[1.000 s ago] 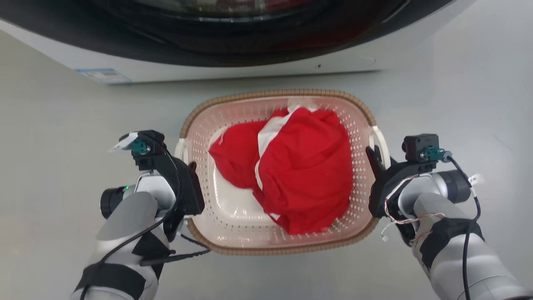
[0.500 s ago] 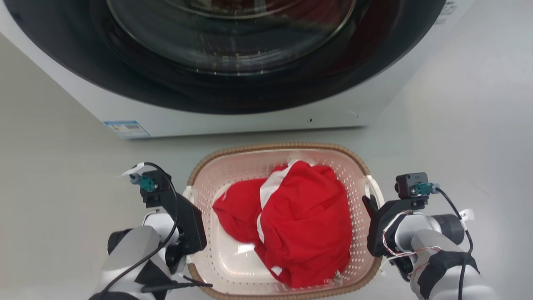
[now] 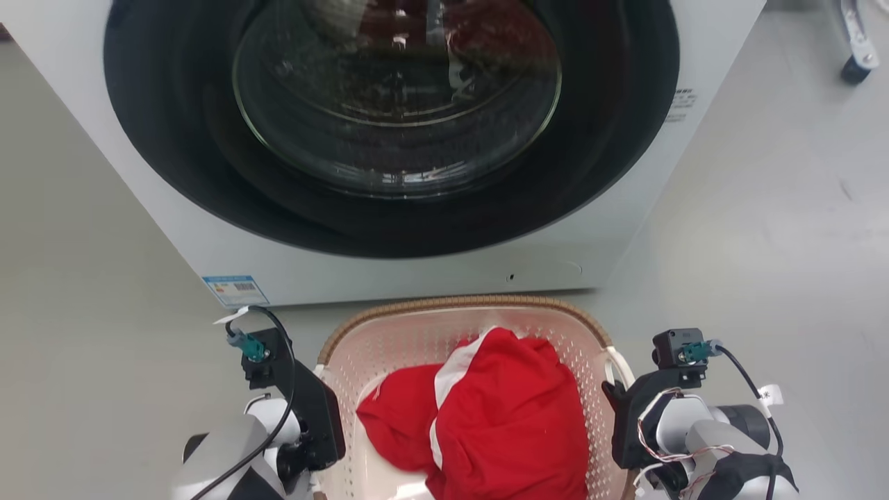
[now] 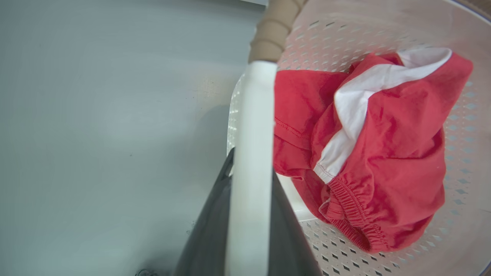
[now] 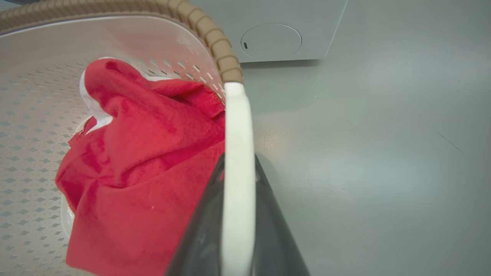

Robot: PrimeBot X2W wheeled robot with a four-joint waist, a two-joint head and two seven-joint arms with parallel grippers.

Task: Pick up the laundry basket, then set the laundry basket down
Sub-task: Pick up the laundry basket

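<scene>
From the head view I see the laundry basket [image 3: 458, 303] directly in front of the washing machine [image 3: 625, 229], near its closed round glass door [image 3: 396, 104], with a red-and-white garment [image 3: 510, 423] heaped inside; my left gripper [image 3: 318, 410] sits at the basket's left handle and my right gripper [image 3: 617, 406] at its right handle [image 3: 621, 364]; the basket is lifted off the grey floor [image 3: 764, 243]. In the left wrist view, the dark fingers [image 4: 211, 230] are clamped on either side of the white handle [image 4: 253, 115], just below the brown woven rim [image 4: 274, 30]. In the right wrist view, that gripper's fingers [image 5: 199, 237] likewise pinch the white handle [image 5: 238, 134]; the garment [image 5: 145, 172] lies against the perforated wall [image 5: 30, 153].
</scene>
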